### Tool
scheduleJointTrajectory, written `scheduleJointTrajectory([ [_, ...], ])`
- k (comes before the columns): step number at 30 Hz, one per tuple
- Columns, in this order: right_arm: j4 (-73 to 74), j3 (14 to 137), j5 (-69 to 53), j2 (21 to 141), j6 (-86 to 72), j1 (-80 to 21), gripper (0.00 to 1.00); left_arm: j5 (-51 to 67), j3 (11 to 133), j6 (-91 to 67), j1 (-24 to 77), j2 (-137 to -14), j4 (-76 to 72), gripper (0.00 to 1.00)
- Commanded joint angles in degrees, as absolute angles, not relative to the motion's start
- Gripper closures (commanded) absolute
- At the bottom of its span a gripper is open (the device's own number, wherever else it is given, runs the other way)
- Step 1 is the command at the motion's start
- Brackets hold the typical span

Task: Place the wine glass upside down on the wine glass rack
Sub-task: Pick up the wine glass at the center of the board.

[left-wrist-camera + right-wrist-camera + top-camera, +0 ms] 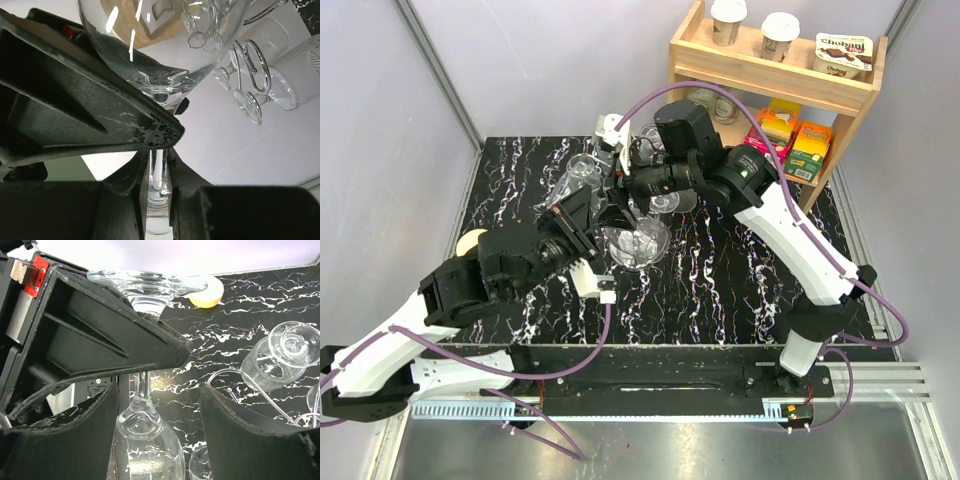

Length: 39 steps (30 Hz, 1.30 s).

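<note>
Between the wide right jaws hangs the wine glass (145,440); left jaws pinch its stem (159,172).

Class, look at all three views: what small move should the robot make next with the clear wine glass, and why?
Probably close the right gripper on the stem of the clear wine glass. Its black jaws stand open on either side of that stem, while the left gripper is shut on it, beside the shiny silver wire rack. This looks like a handover.
</note>
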<state>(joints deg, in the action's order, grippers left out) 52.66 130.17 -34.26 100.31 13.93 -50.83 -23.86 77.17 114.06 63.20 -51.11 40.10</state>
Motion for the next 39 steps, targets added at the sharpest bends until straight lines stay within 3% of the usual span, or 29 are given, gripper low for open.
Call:
scheduleJointTrajectory([
  [1, 51.8, 130.4, -32.3, 101.3, 14.2, -51.9, 0.34, -25.4, 77.7, 138.4, 63.6, -50.4, 32.0, 1.00],
  [10, 51.4, 129.1, -29.4, 101.8, 14.2, -52.9, 0.56, -25.6, 77.0, 142.7, 63.7, -50.4, 30.1, 1.00],
  [16, 51.5, 128.1, -25.7, 102.0, 15.2, -54.3, 0.60, -25.3, 77.3, 145.5, 63.7, -50.9, 29.4, 1.00],
  [22, 51.8, 127.4, -22.9, 102.0, 16.3, -55.2, 0.69, -24.7, 77.3, 146.8, 63.7, -50.8, 29.1, 1.00],
  [27, 52.6, 126.7, -20.8, 102.3, 17.9, -56.5, 0.93, -24.5, 78.1, 147.4, 63.7, -51.2, 28.5, 1.00],
  [29, 53.0, 126.3, -20.3, 102.0, 18.4, -56.8, 0.98, -24.4, 78.6, 147.1, 63.7, -51.3, 28.4, 1.00],
  [39, 52.6, 125.0, -16.3, 100.4, 19.8, -58.2, 1.00, -22.2, 76.6, 147.5, 63.7, -51.2, 21.4, 1.00],
])
